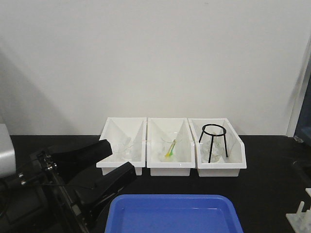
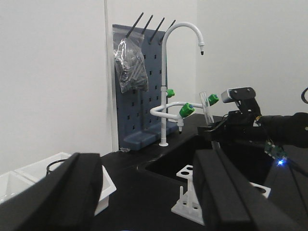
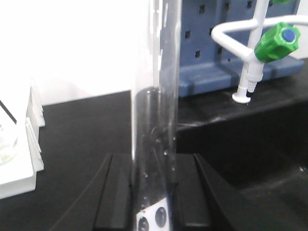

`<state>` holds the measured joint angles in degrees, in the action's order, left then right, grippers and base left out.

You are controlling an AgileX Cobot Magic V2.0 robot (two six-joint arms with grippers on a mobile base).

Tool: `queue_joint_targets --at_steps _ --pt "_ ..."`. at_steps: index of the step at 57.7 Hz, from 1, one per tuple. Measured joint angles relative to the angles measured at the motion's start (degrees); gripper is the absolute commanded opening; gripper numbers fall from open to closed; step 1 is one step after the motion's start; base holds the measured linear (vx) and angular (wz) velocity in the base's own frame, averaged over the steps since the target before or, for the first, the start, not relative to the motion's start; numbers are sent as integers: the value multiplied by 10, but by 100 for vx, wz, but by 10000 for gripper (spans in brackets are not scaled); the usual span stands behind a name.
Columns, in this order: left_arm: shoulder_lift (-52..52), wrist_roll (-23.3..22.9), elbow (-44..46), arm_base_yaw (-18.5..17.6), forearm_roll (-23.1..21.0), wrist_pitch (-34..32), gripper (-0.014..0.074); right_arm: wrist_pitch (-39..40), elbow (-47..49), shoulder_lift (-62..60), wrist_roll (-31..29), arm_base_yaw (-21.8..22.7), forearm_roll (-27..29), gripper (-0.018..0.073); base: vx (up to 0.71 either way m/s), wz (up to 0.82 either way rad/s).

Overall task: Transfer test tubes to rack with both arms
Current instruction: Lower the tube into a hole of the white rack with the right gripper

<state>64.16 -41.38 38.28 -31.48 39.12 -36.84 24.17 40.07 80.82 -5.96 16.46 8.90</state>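
Right tool (image 3: 154, 185) pinching a slim clear glass test tube (image 3: 156, 96), near upright. My left tool (image 2: 144, 163) is spread. Small white plastic rack (image 2: 189, 204) stands on the black counter (image 2: 139, 214), at 6 o'clock from the tube.

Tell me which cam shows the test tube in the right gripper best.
Right wrist view: the test tube is close up, upright, clamped in the right gripper. The left wrist view shows it small and distant, slightly tilted, sticking up from that gripper. The front view does not show it.
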Motion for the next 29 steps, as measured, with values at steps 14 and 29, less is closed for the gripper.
queue_joint_targets --at_steps 14,29 --pt "0 2 0 0 0 6 512 207 -107 18 60 0 -48 -6 0 0" --pt "0 2 0 0 0 6 484 285 -119 60 67 0 -50 -6 0 0"
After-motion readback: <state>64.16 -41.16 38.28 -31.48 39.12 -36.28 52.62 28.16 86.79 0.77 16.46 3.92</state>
